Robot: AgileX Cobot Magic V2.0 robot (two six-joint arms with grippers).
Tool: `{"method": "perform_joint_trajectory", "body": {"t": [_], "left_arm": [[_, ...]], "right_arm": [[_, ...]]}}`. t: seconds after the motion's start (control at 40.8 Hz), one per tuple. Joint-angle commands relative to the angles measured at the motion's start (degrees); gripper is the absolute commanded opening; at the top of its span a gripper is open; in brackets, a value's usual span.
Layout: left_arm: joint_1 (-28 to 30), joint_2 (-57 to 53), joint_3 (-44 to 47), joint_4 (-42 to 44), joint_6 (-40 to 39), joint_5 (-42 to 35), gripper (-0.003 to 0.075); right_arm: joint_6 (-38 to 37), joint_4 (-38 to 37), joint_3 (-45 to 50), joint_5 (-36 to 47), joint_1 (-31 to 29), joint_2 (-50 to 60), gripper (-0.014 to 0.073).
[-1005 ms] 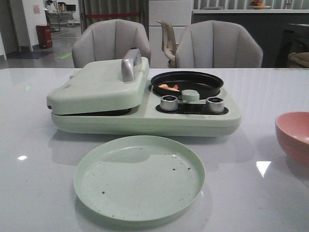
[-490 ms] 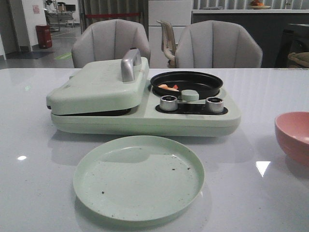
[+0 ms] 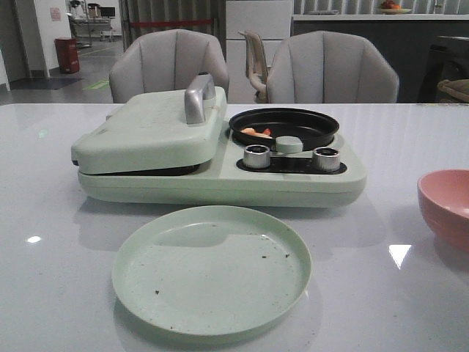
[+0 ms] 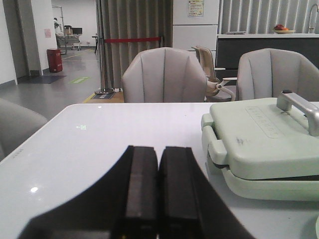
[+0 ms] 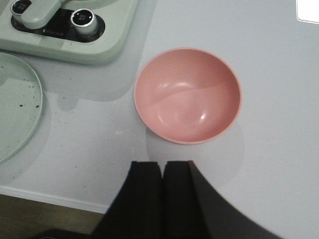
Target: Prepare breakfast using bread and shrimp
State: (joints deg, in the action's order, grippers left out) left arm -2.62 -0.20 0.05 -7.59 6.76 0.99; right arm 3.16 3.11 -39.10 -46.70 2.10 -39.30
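A few small orange-pink shrimp pieces (image 3: 256,132) lie in the black round pan (image 3: 308,119) on the right side of the pale green breakfast maker (image 3: 220,176). Its left lid (image 3: 150,132) is closed, with a silver handle (image 3: 198,97); the bread is hidden or out of view. My left gripper (image 4: 158,154) is shut and empty, above the table to the left of the maker (image 4: 269,144). My right gripper (image 5: 163,167) is shut and empty, near the table's front edge, just short of the empty pink bowl (image 5: 187,94). Neither gripper shows in the front view.
An empty pale green plate (image 3: 211,268) with dark crumbs sits in front of the maker; it also shows in the right wrist view (image 5: 15,109). The pink bowl (image 3: 447,205) stands at the right. Two silver knobs (image 3: 256,155) face front. Grey chairs (image 3: 170,64) stand behind the table.
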Motion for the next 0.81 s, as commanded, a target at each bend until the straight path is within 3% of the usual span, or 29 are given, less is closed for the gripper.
{"method": "perform_joint_trajectory", "body": {"t": [0.0, 0.49, 0.785], "left_arm": [[0.07, -1.28, 0.45, -0.60, -0.47, -5.09, 0.0100], [0.07, -1.28, 0.45, -0.60, -0.47, -5.09, 0.0100], [0.07, -1.28, 0.45, -0.60, -0.47, -5.09, 0.0100]], "right_arm": [[0.47, -0.29, -1.64, 3.42, 0.01, 0.12, 0.0034], [0.47, -0.46, -0.66, 4.54, -0.22, 1.86, 0.0034], [0.47, 0.21, 19.90, 32.12, -4.30, 22.67, 0.0034]]}}
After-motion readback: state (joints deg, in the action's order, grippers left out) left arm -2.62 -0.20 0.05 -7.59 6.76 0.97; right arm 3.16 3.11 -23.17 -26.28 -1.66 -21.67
